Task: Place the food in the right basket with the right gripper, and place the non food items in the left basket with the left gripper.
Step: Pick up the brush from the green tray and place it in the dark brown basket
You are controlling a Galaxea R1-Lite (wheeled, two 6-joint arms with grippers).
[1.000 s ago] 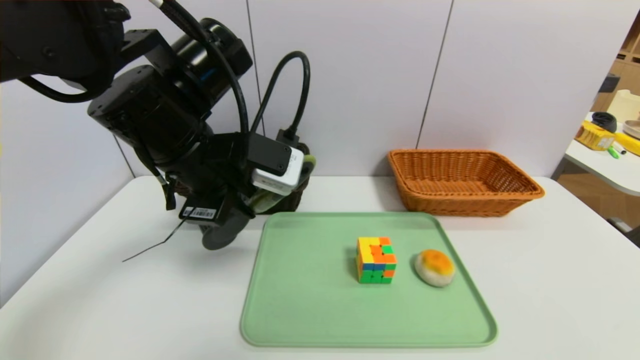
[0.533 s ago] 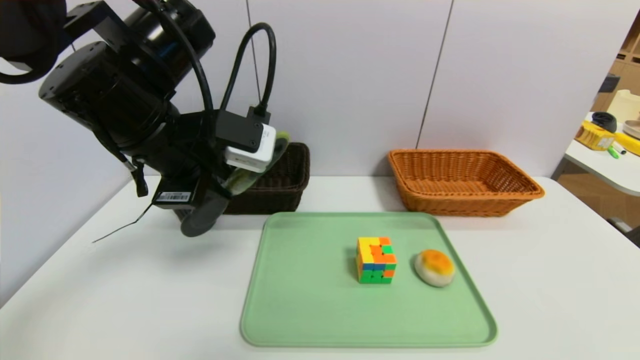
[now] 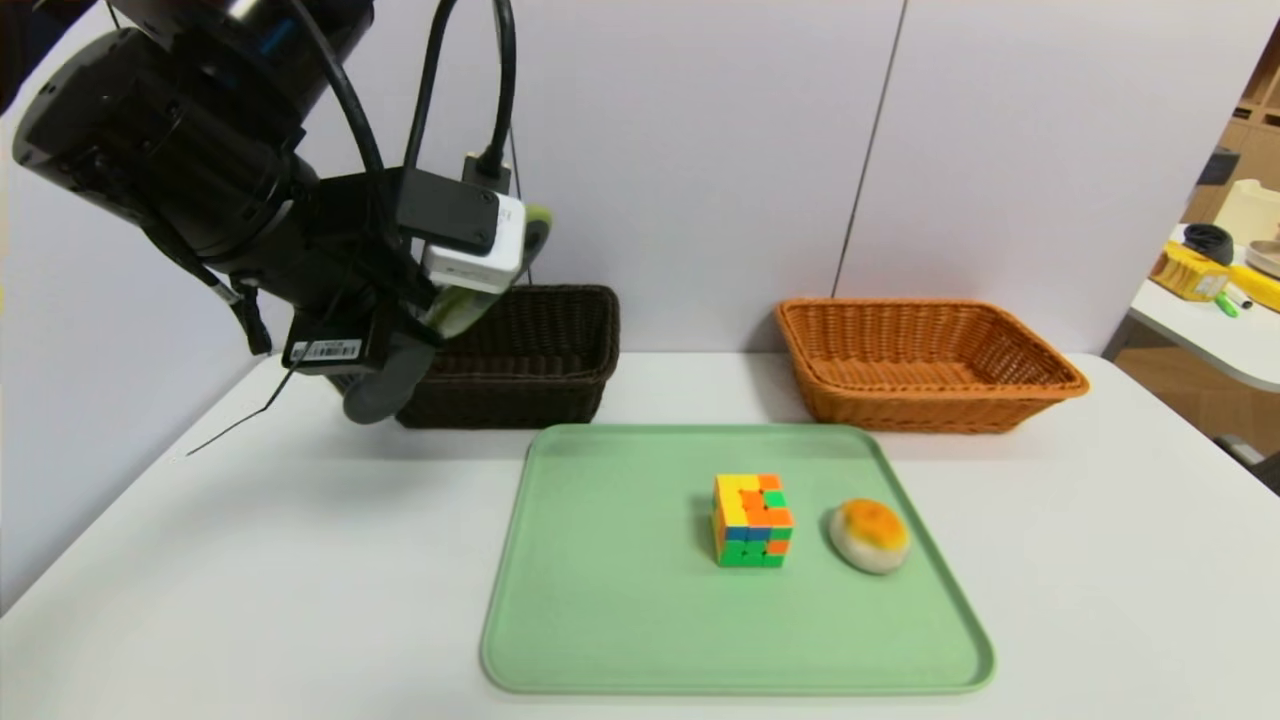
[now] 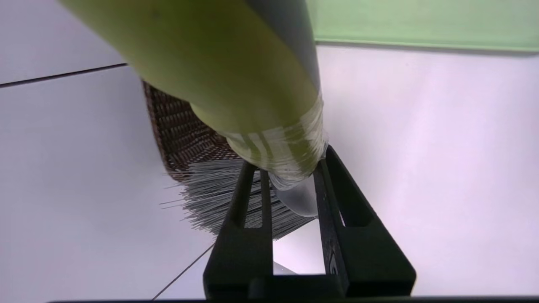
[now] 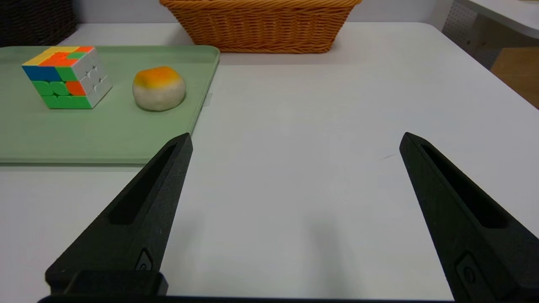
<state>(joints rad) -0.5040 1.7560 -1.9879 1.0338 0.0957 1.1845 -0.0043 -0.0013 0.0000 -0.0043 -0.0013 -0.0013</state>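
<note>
My left gripper [image 4: 286,162] is shut on the brush, clamping its olive-green handle [image 4: 219,63], with the grey bristles [image 4: 210,198] fanning out beyond. In the head view the left gripper [image 3: 400,335] hangs above the table at the front left corner of the dark brown left basket [image 3: 530,385]. The puzzle cube [image 3: 752,520] and the bun [image 3: 870,535] sit side by side on the green tray [image 3: 620,600]. The orange-tan right basket [image 3: 900,405] stands behind the tray, with nothing in it. My right gripper [image 5: 295,136] is open over bare table, to the right of the tray [image 5: 105,134], with the bun [image 5: 158,87] and cube [image 5: 67,75] beyond it.
A wall runs close behind both baskets. A side table [image 3: 1200,330] with yellow items stands off the right edge. White tabletop [image 3: 250,560] lies to the left of the tray and in front of it.
My left arm has risen and swung to the left with the brush, uncovering the dark basket. The cube, bun and right gripper have not moved.
</note>
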